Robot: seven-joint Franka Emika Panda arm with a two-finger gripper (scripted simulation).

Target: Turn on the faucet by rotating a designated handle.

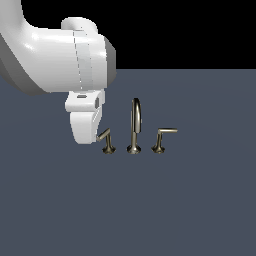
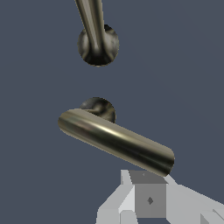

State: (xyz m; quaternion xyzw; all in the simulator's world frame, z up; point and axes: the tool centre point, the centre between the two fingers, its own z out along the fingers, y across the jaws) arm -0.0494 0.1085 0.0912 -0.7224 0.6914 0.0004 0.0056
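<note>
The faucet [image 1: 134, 131] is a small brass set with a tall arched spout [image 1: 135, 120] between two lever handles. The handle [image 1: 105, 139] is the one on the exterior view's left, its thin bar slanting up from a flared foot. My gripper [image 1: 96, 138] hangs just beside the free end of that bar, touching or nearly touching it. In the wrist view the handle [image 2: 116, 142] lies as a thick bar across the middle, and my gripper [image 2: 148, 194] sits right below the bar's end. Its fingers look pressed together with nothing between them. The spout's foot [image 2: 98, 46] lies beyond.
The twin lever handle [image 1: 162, 138] stands on the exterior view's right of the spout, its bar pointing right. Everything rests on a flat dark blue-grey surface [image 1: 150, 210]. My white arm [image 1: 50, 55] fills the upper left of the exterior view.
</note>
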